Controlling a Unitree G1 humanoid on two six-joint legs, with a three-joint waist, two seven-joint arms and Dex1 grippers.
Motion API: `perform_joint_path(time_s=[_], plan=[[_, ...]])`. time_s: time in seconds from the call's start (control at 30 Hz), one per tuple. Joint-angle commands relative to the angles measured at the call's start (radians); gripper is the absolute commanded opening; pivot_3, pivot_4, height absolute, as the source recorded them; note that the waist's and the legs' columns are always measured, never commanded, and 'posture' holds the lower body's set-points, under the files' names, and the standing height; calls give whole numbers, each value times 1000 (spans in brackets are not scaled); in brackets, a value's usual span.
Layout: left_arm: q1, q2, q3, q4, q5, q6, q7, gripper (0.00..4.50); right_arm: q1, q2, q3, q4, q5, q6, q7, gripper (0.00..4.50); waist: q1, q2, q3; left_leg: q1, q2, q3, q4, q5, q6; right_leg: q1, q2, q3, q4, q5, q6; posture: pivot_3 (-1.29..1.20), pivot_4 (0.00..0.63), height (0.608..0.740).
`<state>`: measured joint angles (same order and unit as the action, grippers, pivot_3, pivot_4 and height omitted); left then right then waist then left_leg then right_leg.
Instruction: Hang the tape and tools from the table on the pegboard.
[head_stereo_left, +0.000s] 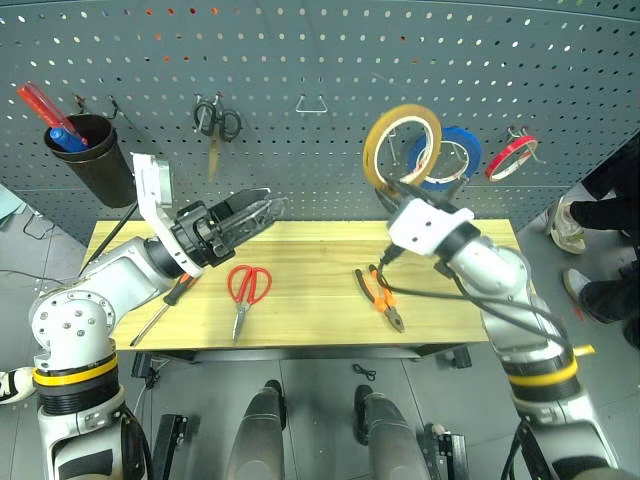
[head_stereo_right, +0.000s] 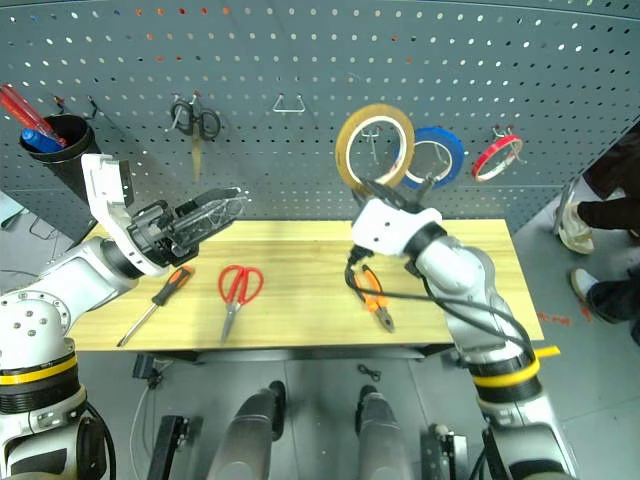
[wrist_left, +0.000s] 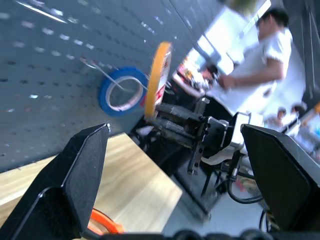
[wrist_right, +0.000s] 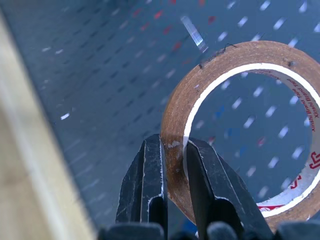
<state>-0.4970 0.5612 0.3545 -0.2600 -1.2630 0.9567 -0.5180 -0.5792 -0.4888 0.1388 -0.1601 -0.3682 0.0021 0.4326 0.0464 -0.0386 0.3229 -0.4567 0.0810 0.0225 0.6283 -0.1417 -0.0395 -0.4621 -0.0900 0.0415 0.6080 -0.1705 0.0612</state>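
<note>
Showing yellow-tan tape (wrist_right: 235, 125) ring – see-through centre, upright.

Tape (wrist_right: 235, 125) ring cut off at frame edge

Blue roll (head_stereo_left: 446, 155), red roll (head_stereo_left: 511, 157)

On my yellow wood-grain table (head_stereo_left: 300, 335) lie red-handled scissors (head_stereo_left: 246, 290), orange-and-black pliers (head_stereo_left: 381, 297) and a slim screwdriver (head_stereo_left: 163, 310), all apart.
</note>
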Motion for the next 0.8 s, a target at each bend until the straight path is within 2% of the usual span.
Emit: perform_joint_path(time_s=[0.03,0.27,0.33,0.4,0.47,0.57,0.63,0.7,0.8], plan=[[-26,8,6,-6,-15,-18,-6,4500,-54,11,-4,129,15,29,0,245,4,-1,-1,0,0,0,0,0,0,0,0,0,0,0,0,161,273,740],[-11,-11,21,-58,-74,-27,46,4500,-114,26,-24,266,88,43,23,245,8,-1,-1,-2,0,-2,-1,0,0,0,0,-1,-2,1,-1,177,274,740],[-9,-13,18,-61,-80,-34,52,4500,-122,33,-21,274,104,41,32,1284,4,-1,-1,-2,0,-2,-1,0,0,0,0,-1,-2,1,0,178,276,740],[-7,-13,14,-57,-71,-46,50,4500,-119,37,-15,272,111,43,35,1856,3,-1,-1,-2,0,-2,-1,0,0,0,0,-1,-1,1,0,178,276,740],[4,-11,8,-57,-58,-55,40,4500,-95,38,-11,253,118,51,45,2639,4,-1,-1,-2,0,-3,-1,0,0,0,0,-2,-1,1,0,181,277,740],[28,-4,1,-58,-51,-57,28,4500,-26,31,-3,216,129,55,61,3653,7,-1,-1,-2,0,-3,-1,0,0,0,0,-2,-1,1,0,176,281,740],[86,28,-22,-77,3,-58,-21,4500,57,23,6,169,152,94,100,4350,12,-1,-1,-2,-1,-3,-2,0,0,0,0,-2,-1,1,0,176,282,740],[157,73,-50,-98,73,-70,-86,4500,119,31,12,124,187,212,156,4448,14,-1,-1,-2,-1,-3,-2,0,-1,0,0,-2,-1,1,0,172,287,740],[281,160,-94,-130,187,-108,-201,4500,165,75,5,78,258,495,204,4448,9,-1,-1,-2,0,-2,-2,0,-1,-1,0,-2,-1,0,-1,171,299,740]])
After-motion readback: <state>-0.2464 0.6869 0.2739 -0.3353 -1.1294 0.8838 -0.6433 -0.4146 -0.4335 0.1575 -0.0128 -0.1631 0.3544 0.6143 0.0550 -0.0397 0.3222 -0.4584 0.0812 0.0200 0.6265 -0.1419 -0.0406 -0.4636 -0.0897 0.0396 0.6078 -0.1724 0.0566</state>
